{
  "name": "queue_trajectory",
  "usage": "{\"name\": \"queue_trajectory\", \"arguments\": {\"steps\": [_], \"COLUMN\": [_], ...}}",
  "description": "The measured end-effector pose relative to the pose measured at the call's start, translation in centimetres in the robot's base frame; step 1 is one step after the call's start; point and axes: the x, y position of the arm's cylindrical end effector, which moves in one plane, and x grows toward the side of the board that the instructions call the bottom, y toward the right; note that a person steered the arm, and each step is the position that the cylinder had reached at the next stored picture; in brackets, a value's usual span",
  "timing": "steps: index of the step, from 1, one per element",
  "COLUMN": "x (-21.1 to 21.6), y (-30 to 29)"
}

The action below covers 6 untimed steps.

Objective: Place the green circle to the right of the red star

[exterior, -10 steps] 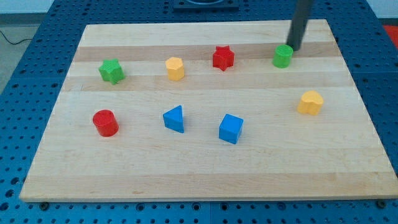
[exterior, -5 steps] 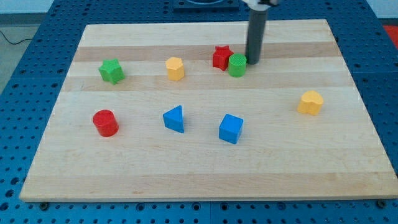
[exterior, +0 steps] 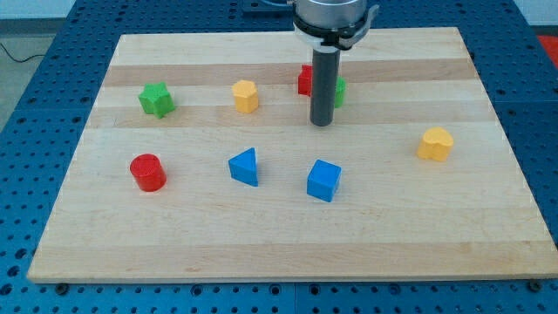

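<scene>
My tip sits just below green circle.

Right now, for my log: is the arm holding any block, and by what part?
Nothing is held. My tip sits just below the red star and green circle, partly hiding both.

Bright even light, soft shadows, sharp

My tip rests below red star and green circle.
</scene>
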Motion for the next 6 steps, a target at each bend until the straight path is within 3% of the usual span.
{"name": "queue_trajectory", "arguments": {"steps": [3,6], "x": [-3.2,-1.9], "y": [5.6,0.8]}}
